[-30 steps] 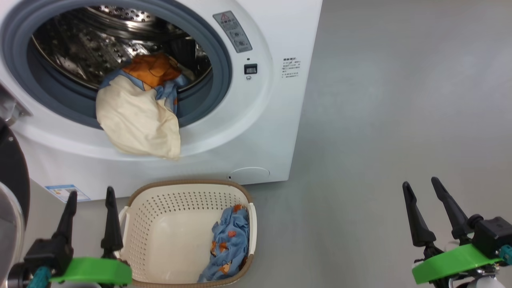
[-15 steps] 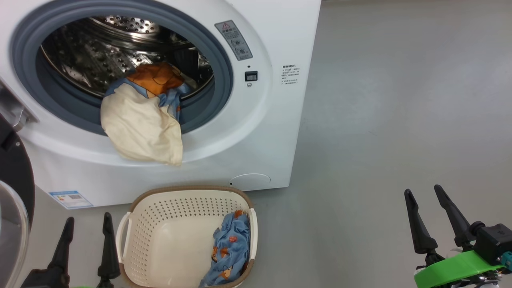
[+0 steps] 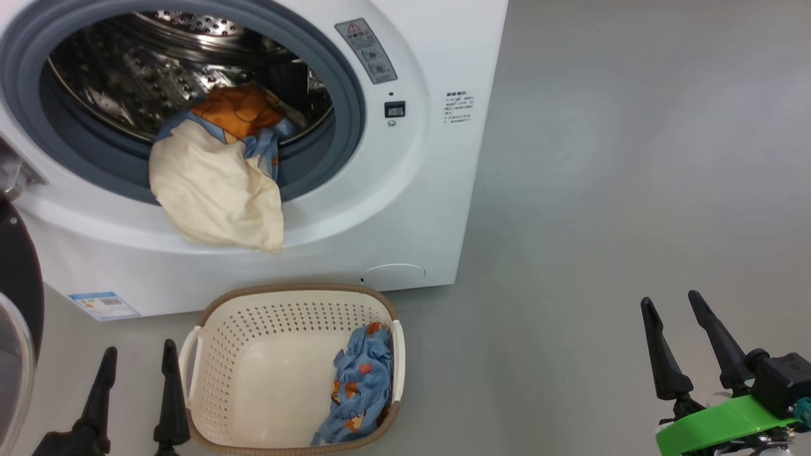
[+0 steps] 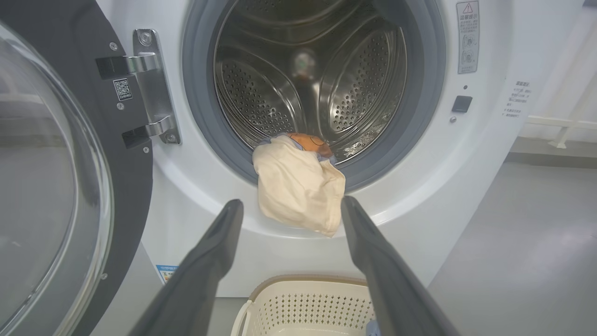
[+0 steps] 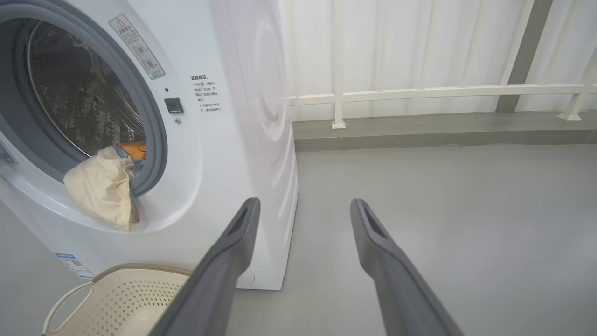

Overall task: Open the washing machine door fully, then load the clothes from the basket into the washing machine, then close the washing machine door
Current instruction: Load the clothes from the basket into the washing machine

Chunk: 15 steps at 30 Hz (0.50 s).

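Plainly, one blue garment (image 3: 358, 392) lies at the right end of the basket (image 3: 291, 290), and the cream-and-orange garment (image 3: 215, 190) hangs half out of the washing machine (image 3: 437, 209), draped over its rubber ring (image 3: 342, 82). The left gripper (image 3: 139, 348) beside the basket and the right gripper (image 3: 670, 299) over bare floor (image 3: 602, 190) both stand wide open and empty. Likely trouble: shutting the washing machine door (image 4: 46, 177), swung open at the left, on that hanging cloth would pinch it in the seal.
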{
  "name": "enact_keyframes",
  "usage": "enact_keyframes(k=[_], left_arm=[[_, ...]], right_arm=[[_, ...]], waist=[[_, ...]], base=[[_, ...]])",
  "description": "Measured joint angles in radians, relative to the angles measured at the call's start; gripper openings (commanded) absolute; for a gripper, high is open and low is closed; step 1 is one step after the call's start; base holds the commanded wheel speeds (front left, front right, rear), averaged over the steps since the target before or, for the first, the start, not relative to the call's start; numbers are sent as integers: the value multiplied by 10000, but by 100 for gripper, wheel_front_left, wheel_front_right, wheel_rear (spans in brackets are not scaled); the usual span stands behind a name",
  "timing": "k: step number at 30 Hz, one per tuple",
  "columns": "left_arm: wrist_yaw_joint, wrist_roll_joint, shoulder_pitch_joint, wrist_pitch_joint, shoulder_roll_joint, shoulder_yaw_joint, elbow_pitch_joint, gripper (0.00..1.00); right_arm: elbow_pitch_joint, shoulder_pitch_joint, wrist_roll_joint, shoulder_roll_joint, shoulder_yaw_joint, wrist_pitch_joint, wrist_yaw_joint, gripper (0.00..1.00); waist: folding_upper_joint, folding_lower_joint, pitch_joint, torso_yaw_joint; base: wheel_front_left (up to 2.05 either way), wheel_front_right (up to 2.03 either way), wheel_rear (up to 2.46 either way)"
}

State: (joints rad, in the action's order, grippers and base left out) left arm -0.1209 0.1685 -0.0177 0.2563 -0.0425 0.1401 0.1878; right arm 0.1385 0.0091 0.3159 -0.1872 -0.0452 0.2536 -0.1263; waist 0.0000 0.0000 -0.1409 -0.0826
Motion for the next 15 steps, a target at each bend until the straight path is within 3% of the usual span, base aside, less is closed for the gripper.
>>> enact_keyframes(k=[15], left_arm=[[-19, 98, -1175, 0, -15, -81, 874, 100]], right_arm=[[-127, -670, -4, 98, -67, 2, 0, 100]], waist=[[0, 1, -970, -57]], base=[[0, 0, 0]])
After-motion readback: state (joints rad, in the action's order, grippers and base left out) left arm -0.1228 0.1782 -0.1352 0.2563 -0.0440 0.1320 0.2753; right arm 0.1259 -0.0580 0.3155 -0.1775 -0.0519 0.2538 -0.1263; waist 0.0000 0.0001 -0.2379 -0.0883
